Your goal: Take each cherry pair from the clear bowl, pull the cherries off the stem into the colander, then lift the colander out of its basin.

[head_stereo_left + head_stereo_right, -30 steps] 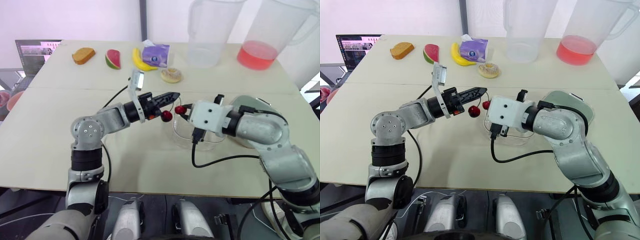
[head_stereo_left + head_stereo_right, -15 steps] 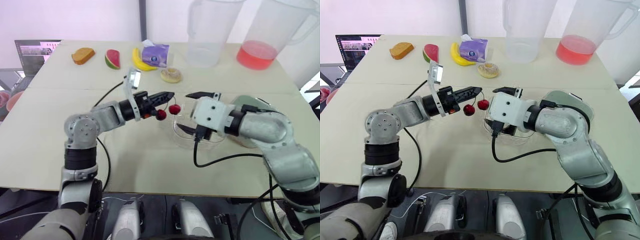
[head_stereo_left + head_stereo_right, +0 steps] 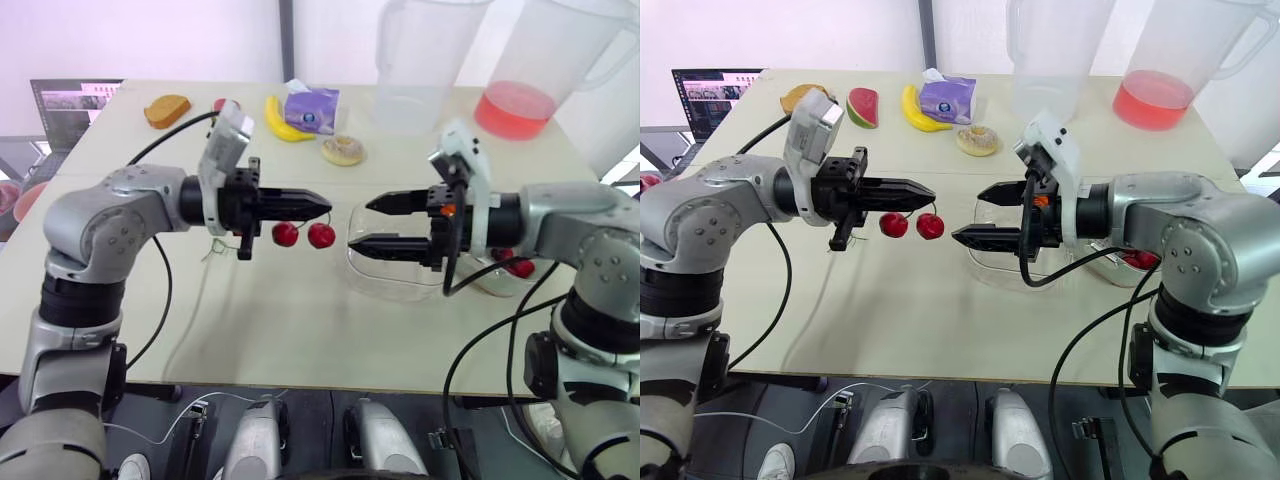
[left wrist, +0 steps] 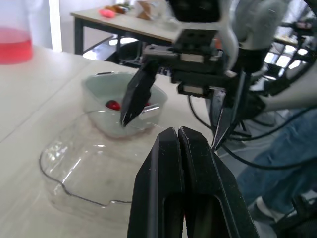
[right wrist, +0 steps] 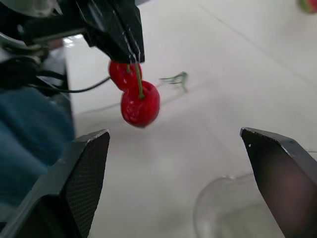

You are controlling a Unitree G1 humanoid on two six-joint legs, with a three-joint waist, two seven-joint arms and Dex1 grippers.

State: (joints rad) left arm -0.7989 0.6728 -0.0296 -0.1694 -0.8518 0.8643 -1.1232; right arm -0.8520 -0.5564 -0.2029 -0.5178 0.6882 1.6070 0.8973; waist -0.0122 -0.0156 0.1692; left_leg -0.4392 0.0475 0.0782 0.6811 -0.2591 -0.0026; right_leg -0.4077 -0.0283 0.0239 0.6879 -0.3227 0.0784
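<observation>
Wrong spot for the pull
Your clear plastic bowl sits near the middle of the table, pale green colander seemingly right of it; right gripper gapes empty, left gripper clamps the red cherry pair by its stem over bare table: pull here and fruit may roll off.

Glossy red cherry pair on a thin green stem, against plain pale beige bench. Matte black fingers on left hand and right hand. Toward twelve o'clock, yellow banana and purple packet; toward one o'clock, pinkish-red liquid in clear jug.
</observation>
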